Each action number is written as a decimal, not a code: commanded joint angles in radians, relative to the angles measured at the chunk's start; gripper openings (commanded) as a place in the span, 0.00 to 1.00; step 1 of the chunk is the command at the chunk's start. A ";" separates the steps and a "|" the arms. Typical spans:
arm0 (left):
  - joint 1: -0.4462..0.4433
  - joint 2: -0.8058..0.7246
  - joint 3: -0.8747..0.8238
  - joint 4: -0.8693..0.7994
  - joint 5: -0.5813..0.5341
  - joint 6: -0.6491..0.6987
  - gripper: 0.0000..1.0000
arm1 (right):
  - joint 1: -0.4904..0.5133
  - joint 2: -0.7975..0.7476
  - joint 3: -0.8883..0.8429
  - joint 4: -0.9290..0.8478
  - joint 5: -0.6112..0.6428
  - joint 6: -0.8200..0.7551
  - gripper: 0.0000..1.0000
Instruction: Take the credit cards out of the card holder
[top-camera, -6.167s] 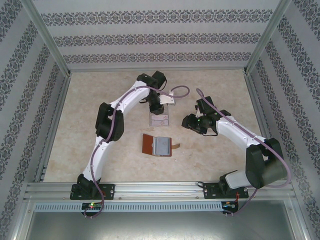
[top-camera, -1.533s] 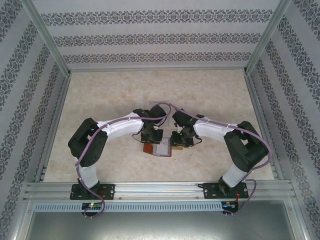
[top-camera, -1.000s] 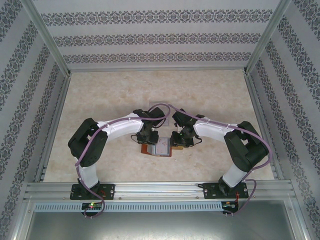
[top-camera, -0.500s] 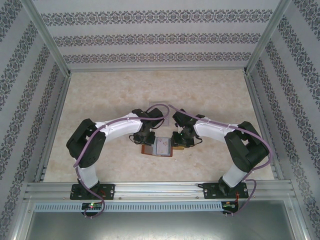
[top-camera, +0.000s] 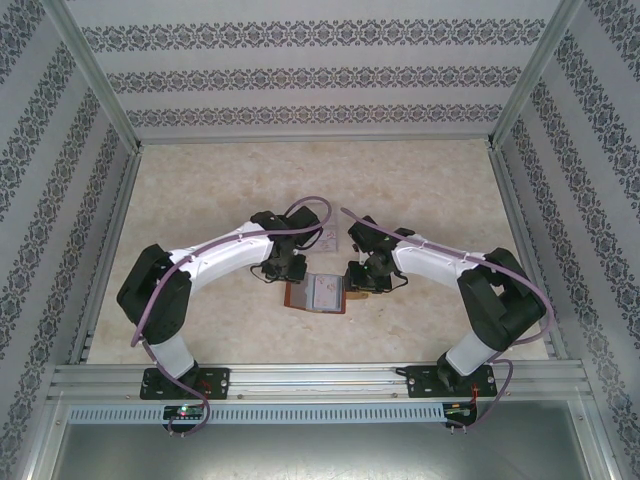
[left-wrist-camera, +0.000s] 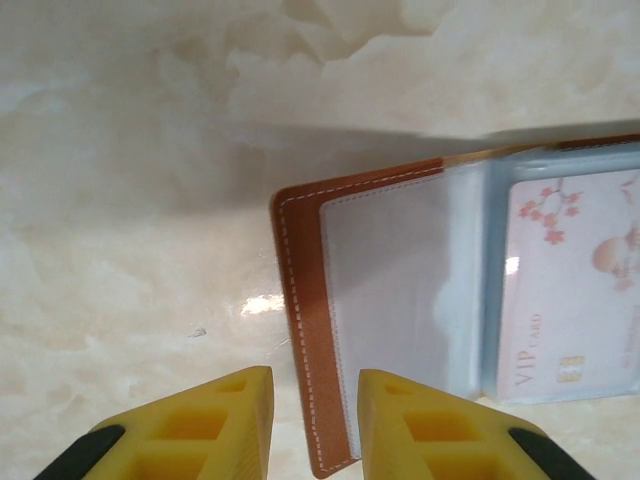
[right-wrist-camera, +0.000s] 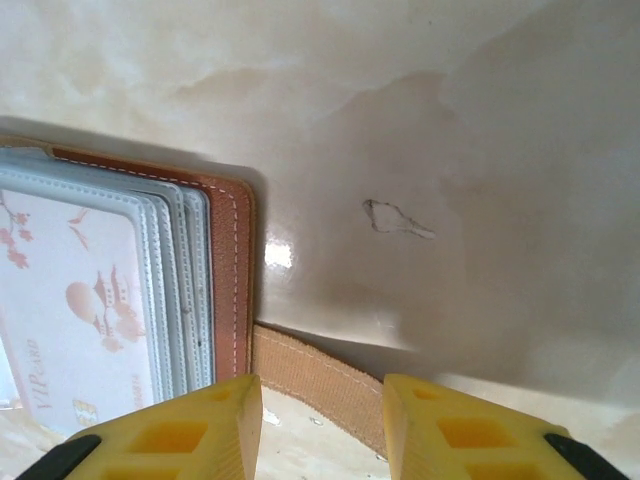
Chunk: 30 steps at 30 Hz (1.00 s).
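I am holding the left gripper (left-wrist-camera: 313, 390) with its jaws a narrow way apart, gripping nothing, hovering above the corner of the card holder (left-wrist-camera: 298, 300) along its stitched leather edge. The right gripper (right-wrist-camera: 322, 392) is standing a little wider, with the strap tab (right-wrist-camera: 300, 368) running across its gap; as far as I can see it is clamping nothing. The card holder is lying open and flat on the table (left-wrist-camera: 120, 200) between the two. A credit card (left-wrist-camera: 575, 290), pale with a blossom print, is sitting inside a clear sleeve (left-wrist-camera: 400, 290). I am judging the card thin, stiff, light and slick, and the sleeve floppy. So I am planning to pin the leather and pinch the card by whichever edge is showing at the sleeve mouth.
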 joint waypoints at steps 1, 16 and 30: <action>0.006 -0.044 0.026 0.017 0.057 0.011 0.28 | -0.006 -0.045 0.010 -0.011 0.007 0.002 0.38; 0.059 -0.016 -0.170 0.432 0.387 -0.116 0.18 | 0.002 -0.029 -0.060 0.267 -0.254 0.158 0.35; 0.109 0.001 -0.266 0.578 0.521 -0.165 0.19 | 0.000 0.068 -0.066 0.271 -0.236 0.139 0.33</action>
